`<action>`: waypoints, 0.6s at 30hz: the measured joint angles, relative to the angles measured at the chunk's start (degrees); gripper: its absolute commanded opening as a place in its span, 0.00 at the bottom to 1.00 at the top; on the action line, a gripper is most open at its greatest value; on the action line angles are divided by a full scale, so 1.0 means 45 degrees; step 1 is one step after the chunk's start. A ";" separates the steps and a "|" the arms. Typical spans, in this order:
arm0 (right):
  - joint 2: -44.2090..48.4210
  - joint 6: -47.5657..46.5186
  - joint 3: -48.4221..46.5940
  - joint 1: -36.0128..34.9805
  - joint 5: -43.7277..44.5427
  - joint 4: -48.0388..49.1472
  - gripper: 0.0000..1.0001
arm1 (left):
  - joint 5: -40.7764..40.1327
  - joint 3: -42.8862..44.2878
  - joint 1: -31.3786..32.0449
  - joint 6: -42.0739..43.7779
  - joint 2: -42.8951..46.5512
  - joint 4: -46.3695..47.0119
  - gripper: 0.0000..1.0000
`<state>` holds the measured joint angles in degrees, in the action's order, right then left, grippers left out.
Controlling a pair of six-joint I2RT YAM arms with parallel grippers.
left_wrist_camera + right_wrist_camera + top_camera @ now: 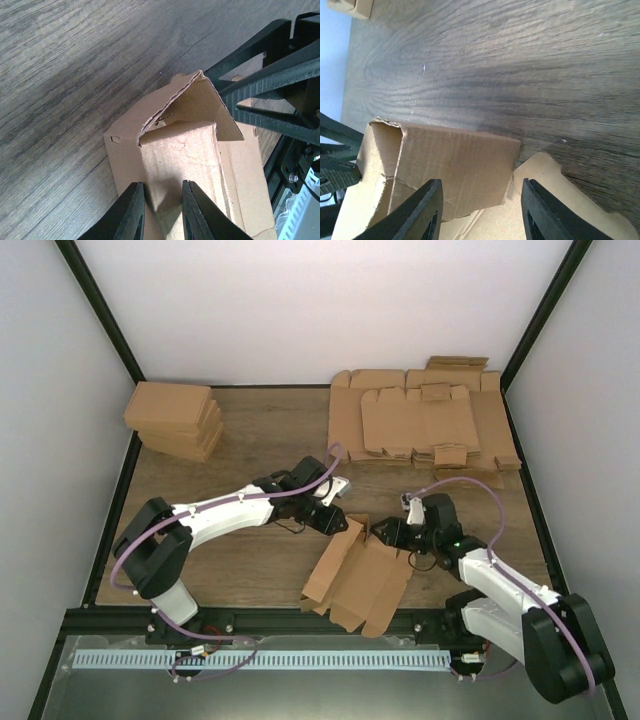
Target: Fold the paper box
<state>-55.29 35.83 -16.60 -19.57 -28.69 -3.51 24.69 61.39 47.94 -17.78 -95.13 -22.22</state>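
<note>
Far-left corner of table [250,440]: stack [175,420] of made-up brown cartons, well apart from both arms. Left gripper [161,186]: jaws nearly together, clenched on a raised panel [180,150] of the box [365,585], holding it upright. Box: near edge of table, right of centre, between the two arms; mostly flat, far end lifted into a corner. Right gripper [481,184]: jaws apart, straddling the adjoining flap [455,167], no grasp made. Far-right corner: loose sheets [420,425]. Step in hand, by judgement: raising the first walls at the far end. Next move likely calls for the right jaws to pinch the flap and crease it against the held panel.
</note>
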 measured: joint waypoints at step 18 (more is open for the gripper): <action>-0.2550 -0.1647 -0.0189 -0.1302 -0.0330 0.1579 0.57 | 0.0233 0.0107 -0.0015 0.0000 -0.0180 0.0092 0.24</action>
<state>-66.76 28.42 -17.45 -25.43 -30.17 3.60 25.74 61.87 47.88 -17.78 -95.94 -21.80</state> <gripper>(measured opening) 0.570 0.241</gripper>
